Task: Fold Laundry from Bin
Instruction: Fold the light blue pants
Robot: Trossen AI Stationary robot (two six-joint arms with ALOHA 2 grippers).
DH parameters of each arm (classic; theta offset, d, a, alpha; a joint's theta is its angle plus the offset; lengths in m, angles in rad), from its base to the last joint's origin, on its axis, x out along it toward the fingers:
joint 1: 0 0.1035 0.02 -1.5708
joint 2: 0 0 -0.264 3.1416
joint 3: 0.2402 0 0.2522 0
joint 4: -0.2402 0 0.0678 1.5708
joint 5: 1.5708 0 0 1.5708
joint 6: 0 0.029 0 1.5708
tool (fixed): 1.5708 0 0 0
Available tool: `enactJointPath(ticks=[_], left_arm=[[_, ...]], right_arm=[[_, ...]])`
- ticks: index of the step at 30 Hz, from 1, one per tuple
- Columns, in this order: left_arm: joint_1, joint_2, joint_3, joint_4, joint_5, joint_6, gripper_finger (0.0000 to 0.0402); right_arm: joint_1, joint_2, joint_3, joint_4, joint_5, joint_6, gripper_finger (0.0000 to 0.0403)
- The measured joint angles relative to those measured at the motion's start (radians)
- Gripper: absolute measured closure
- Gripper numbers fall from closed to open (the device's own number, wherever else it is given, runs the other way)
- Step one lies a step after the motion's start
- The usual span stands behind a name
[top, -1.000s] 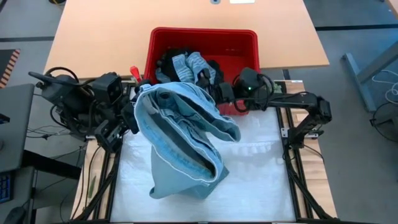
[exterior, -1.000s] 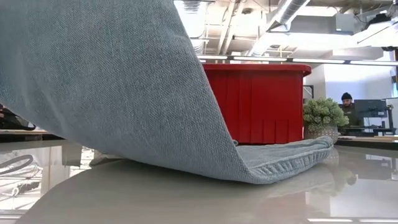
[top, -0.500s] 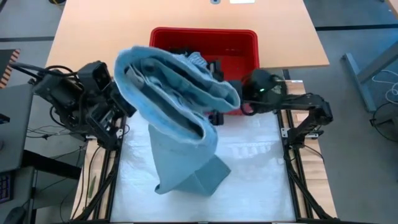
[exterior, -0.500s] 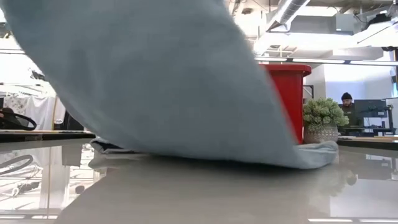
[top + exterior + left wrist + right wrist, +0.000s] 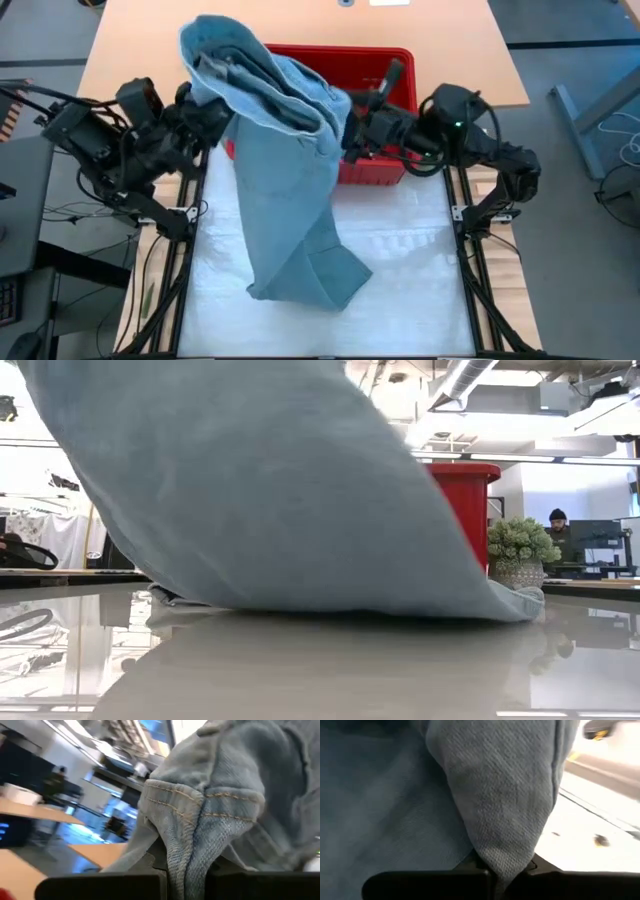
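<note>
A light denim-blue garment (image 5: 290, 180) of the laundry hangs as a long sheet between my two grippers. Its lower end (image 5: 305, 285) lies folded on the white mat, and it fills the low view (image 5: 270, 490). My left gripper (image 5: 205, 112) is shut on its top left part, high over the table's far left. My right gripper (image 5: 348, 130) is shut on its right edge, in front of the red bin (image 5: 392, 62). The garment hides most of the bin's inside. My left gripper pinches a bunched fold with stitched seams (image 5: 186, 854) at the garment's top between its two fingers. It comes from the table's left, slanting upward. The cloth drapes over and past the fingers, lifted clear there. My right gripper pinches a fold of plain denim (image 5: 506, 851) at the garment's right edge between its two fingers, coming from the table's right, about level. One layer or several, I cannot tell. The cloth hangs down from there to the mat.
The white mat (image 5: 415, 270) lies between the arms' frames, bare on its right half. A wooden table (image 5: 150, 50) carries the bin. Beyond the table's right side stands a small potted plant (image 5: 520, 550), and a person (image 5: 557, 525) sits far back in the room.
Both grippers have risen and gone toward the table's far edge, the right one turning over as it rose. The garment's bunched top has been lifted and drawn out into a hanging sheet in front of the bin, while its lower end stays on the mat.
</note>
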Motion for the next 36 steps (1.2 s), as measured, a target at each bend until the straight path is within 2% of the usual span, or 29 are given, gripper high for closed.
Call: enactJointPath(ticks=[4, 11, 13, 16, 18, 20, 22, 24, 26, 27, 29, 31, 32, 33, 34, 36], left_arm=[[0.066, -0.001, 0.0, 0.004, 0.064, -0.001, 0.0388], [0.179, -0.002, 0.0, 0.033, 0.289, -0.027, 0.0388], [0.196, -0.005, 0.0, 0.039, 0.346, -0.027, 0.0388], [0.207, -0.009, -0.001, 0.026, 0.422, -0.032, 0.0388], [0.208, -0.01, -0.001, 0.023, 0.446, -0.032, 0.0388], [0.209, -0.011, 0.0, 0.028, 0.447, -0.03, 0.0388], [0.209, -0.013, 0.02, 0.019, 0.443, -0.022, 0.0388], [0.21, -0.018, 0.035, 0.008, 0.442, -0.02, 0.0388], [0.215, -0.025, 0.033, 0.008, 0.441, -0.02, 0.0388], [0.217, -0.027, 0.032, 0.0, 0.44, -0.02, 0.0388], [0.217, -0.026, 0.031, -0.024, 0.441, -0.024, 0.0388], [0.215, -0.027, 0.031, -0.04, 0.44, -0.024, 0.0388], [0.215, -0.029, 0.031, -0.053, 0.441, -0.024, 0.0388], [0.215, -0.031, 0.031, -0.067, 0.441, -0.025, 0.0388], [0.215, -0.033, 0.031, -0.08, 0.437, -0.03, 0.0388], [0.217, -0.033, 0.031, -0.078, 0.422, -0.035, 0.0388]], right_arm=[[0.044, 0.002, 0.057, 0.08, 0.099, -0.164, 0.0364], [0.249, -0.001, 0.106, 0.114, 0.094, -0.19, 0.0364], [0.314, 0.002, 0.106, 0.116, 0.074, -0.159, 0.0364], [0.368, 0.014, 0.107, 0.081, 0.051, 0.028, 0.0364], [0.372, 0.032, 0.108, 0.037, 0.059, 0.066, 0.0364], [0.35, 0.061, 0.107, 0.054, 0.14, -0.022, 0.0364], [0.313, 0.092, 0.104, 0.158, 0.267, -0.193, 0.0364], [0.257, 0.109, 0.103, 0.317, 0.346, -0.345, 0.0364], [0.209, 0.109, 0.105, 0.439, 0.36, -0.384, 0.0364], [0.189, 0.104, 0.11, 0.451, 0.36, -0.353, 0.0364], [0.193, 0.086, 0.131, 0.295, 0.337, -0.173, 0.0364], [0.217, 0.064, 0.164, -0.03, 0.186, 0.021, 0.0364], [0.224, 0.064, 0.181, -0.152, 0.118, 0.042, 0.0364], [0.228, 0.071, 0.191, -0.204, 0.124, 0.01, 0.0364], [0.223, 0.083, 0.197, -0.19, 0.198, -0.049, 0.0364], [0.193, 0.094, 0.199, -0.029, 0.324, -0.151, 0.0364]])
